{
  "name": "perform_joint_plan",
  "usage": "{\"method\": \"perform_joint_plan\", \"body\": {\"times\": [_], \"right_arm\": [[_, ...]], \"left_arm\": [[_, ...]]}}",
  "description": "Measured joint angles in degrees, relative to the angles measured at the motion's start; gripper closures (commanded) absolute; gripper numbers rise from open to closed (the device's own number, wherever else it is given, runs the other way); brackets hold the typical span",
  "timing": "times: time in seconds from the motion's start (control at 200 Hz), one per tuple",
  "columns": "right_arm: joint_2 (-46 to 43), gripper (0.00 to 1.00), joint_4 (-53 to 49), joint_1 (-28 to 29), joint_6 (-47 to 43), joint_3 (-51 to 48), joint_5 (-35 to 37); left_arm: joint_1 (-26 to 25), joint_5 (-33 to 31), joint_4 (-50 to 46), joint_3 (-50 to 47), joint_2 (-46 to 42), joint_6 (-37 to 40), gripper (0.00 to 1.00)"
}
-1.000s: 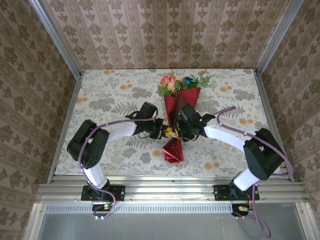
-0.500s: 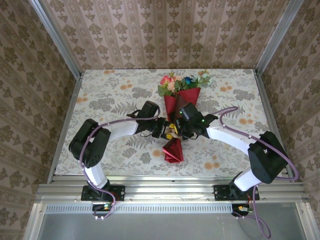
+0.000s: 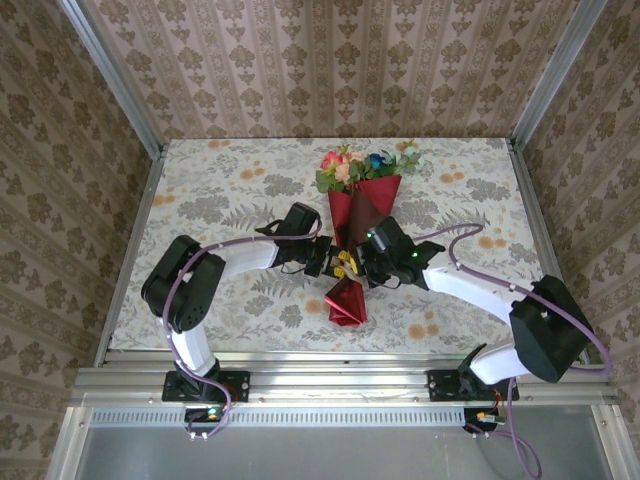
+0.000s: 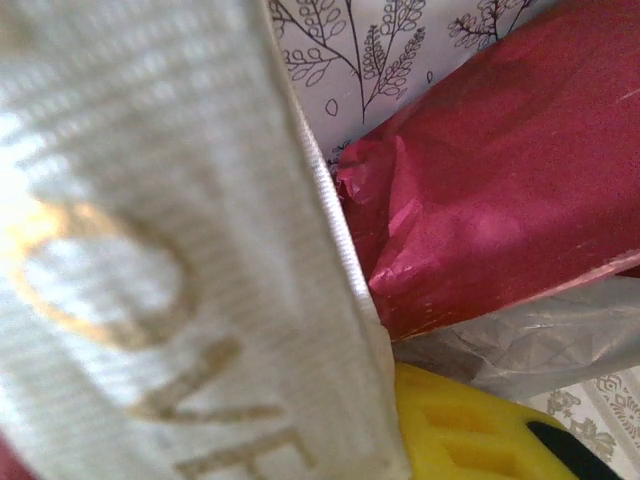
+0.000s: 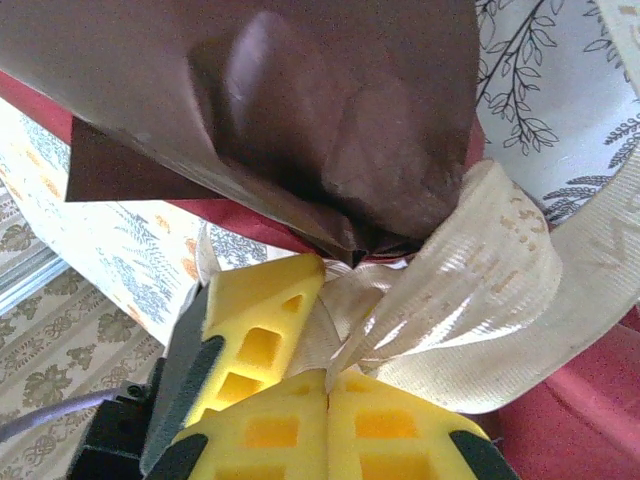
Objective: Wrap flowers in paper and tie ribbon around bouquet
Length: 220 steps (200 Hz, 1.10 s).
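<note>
The flowers (image 3: 350, 165) are wrapped in paper (image 3: 365, 195), mid-frame in the top view. The ribbon (image 5: 490, 270) is looped there but judged not yet tied. It is pinched by the right gripper (image 5: 328, 397). The left gripper (image 3: 330, 262) grip cannot be told.

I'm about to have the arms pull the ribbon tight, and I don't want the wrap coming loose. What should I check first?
1. Grip of the right gripper on the ribbon: ok, the pads meet with ribbon pinched between them.
2. Grip of the left gripper on the ribbon: cannot tell; ribbon lies across its camera.
3. The paper wrapped round the flowers: ok, heads stick out of the cone's far end.
4. Ribbon fully round the cone's waist: cannot tell; a loop shows beside the pinched paper.
5. The bouquet lying on the table: ok.
</note>
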Motion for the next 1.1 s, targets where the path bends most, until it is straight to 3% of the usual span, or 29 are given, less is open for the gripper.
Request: {"method": "perform_joint_plan", "body": {"times": [0.465,0.855,1.1], "right_arm": [[-2.5,1.00,4.0,0.6,2.0,-2.3,-0.6],[-4.0,1.00,5.3,1.6,2.4,-5.1,-1.6],[-5.3,1.00,7.1,2.7,3.2,-8.2,-2.0]], "left_arm": [[0.0,0.0,0.0,0.7,0.8,0.2,0.69],[0.0,0.0,0.0,0.8,0.8,0.2,1.00],[-0.8,-0.2,1.2,0.1,0.8,0.3,1.00]]}}
